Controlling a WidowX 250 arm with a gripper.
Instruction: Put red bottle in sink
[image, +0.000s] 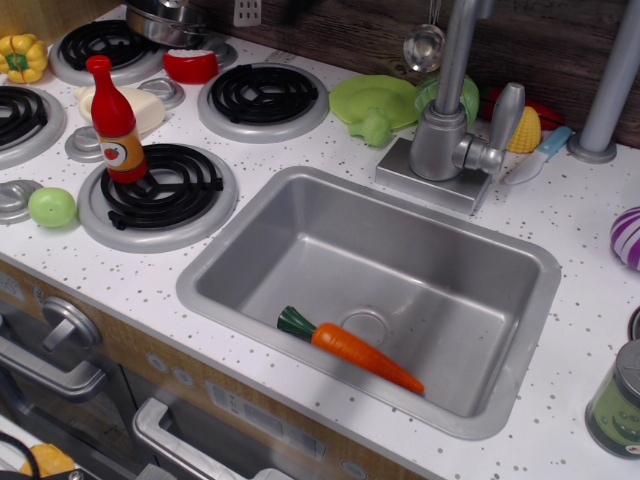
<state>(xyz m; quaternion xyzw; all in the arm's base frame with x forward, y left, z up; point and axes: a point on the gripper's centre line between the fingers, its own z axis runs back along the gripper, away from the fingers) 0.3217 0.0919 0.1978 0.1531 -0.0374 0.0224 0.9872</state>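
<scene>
One red bottle (114, 120) upright on front coil burner (160, 188), left of sink (250, 240), well apart. Carrot (352, 350) lies in sink by drain (366, 325). Fingers out of frame, state can't tell. Speckled surface (560, 215).

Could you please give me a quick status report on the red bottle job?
Claw not in view. Red bottle upright on front coil burner, untouched. Sink holds only a carrot by the drain; room left for the bottle.

Orange carrot (352, 348), silver faucet (452, 110), green plate (374, 100), yellow pepper (21, 55)
</scene>
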